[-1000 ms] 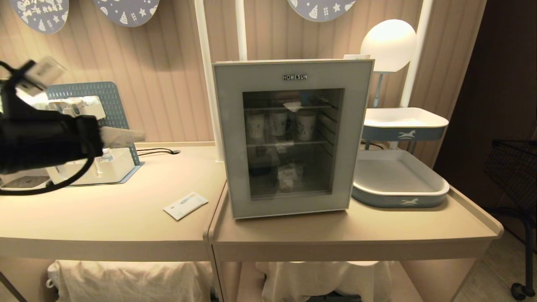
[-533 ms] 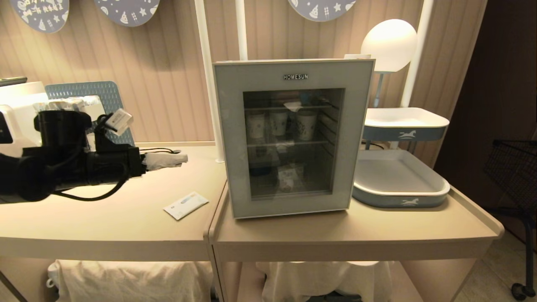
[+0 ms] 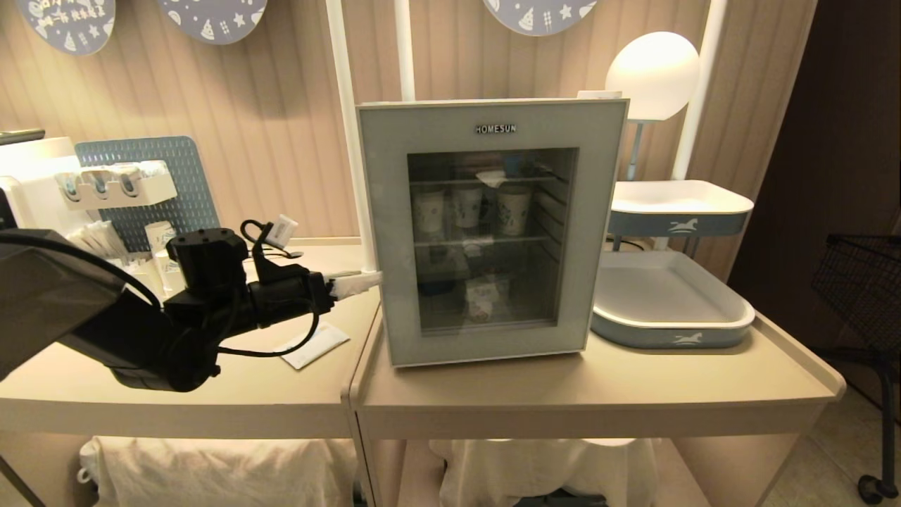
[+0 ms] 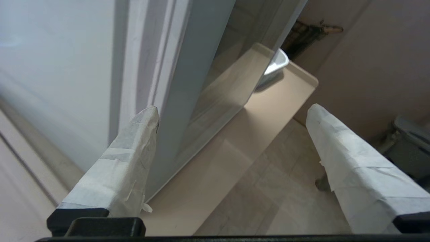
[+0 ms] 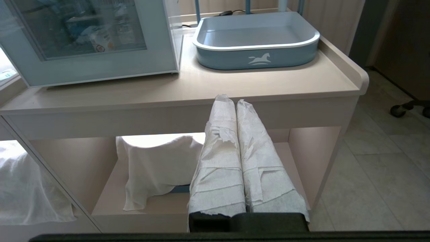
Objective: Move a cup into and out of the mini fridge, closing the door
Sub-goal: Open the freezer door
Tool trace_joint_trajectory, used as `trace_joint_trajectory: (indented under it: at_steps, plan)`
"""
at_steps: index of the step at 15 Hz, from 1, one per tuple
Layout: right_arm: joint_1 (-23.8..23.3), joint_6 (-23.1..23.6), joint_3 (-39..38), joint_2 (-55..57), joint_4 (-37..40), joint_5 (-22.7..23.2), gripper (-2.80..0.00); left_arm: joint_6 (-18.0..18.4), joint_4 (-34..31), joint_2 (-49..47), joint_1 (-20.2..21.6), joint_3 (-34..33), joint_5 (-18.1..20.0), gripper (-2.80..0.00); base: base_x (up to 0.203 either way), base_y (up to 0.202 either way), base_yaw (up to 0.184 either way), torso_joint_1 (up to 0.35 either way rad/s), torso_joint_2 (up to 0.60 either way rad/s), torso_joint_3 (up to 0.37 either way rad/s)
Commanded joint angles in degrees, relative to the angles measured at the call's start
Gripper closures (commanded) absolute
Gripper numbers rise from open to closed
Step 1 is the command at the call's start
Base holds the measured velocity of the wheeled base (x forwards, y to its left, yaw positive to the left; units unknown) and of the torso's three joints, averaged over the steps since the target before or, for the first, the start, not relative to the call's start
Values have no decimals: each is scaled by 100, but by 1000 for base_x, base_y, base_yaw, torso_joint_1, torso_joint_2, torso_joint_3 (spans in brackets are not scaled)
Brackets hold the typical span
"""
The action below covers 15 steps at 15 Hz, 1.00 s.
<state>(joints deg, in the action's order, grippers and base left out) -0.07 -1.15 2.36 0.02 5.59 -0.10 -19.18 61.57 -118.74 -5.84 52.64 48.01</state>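
The mini fridge [image 3: 373, 211] stands on the right-hand table with its door [image 3: 493, 338] shut. Three cups [image 3: 513, 210] show through the dark glass on the lower wire shelf. My left gripper [image 3: 360, 282] reaches level from the left, its taped fingertips at the door's left edge, about mid-height. In the left wrist view the left gripper [image 4: 231, 111] is open wide and empty: one finger [image 4: 127, 168] lies against the door's edge [image 4: 188, 67], the other finger [image 4: 352, 168] hangs clear of the fridge. My right gripper [image 5: 231, 101] is shut and empty, parked low before the table's front edge.
A blue-and-white tray [image 3: 669, 327] sits right of the fridge, a second tray [image 3: 679, 208] and a globe lamp [image 3: 651, 74] behind it. On the left table lie a white packet [image 3: 313, 345], a pegboard rack [image 3: 141, 176] and a white dispenser [image 3: 28, 183]. A black cart [image 3: 866, 282] stands far right.
My left arm has swung down and to the right from the far left, up to the fridge door's left edge. Its fingers have spread wide. The right arm has not moved.
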Motion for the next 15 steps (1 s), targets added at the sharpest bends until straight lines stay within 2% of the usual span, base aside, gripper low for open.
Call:
trace_joint_trajectory:
  at_steps: [1,2,7,9,12,15]
  plan:
    - [0,0,1,-2,3,1,0,-365,292,-193,-178,-47,-68,-280,0,0,0,0,0,0]
    - [7,0,1,-2,3,1,0,-496,358,-241,-287,10,-134,-280,0,0,0,0,0,0]
    - [-1,0,1,-2,-5,1,0,-508,452,-304,-390,47,-176,-280,0,0,0,0,0,0]
    - [7,0,1,-2,2,1,0,-501,469,-262,-436,2,-449,-280,0,0,0,0,0,0]
    - [-1,0,1,-2,3,1,0,-534,807,35,-421,-471,-580,-280,0,0,0,0,0,0]
    - [1,0,1,-2,-6,1,0,-526,776,-13,-414,-355,-875,-280,0,0,0,0,0,0]
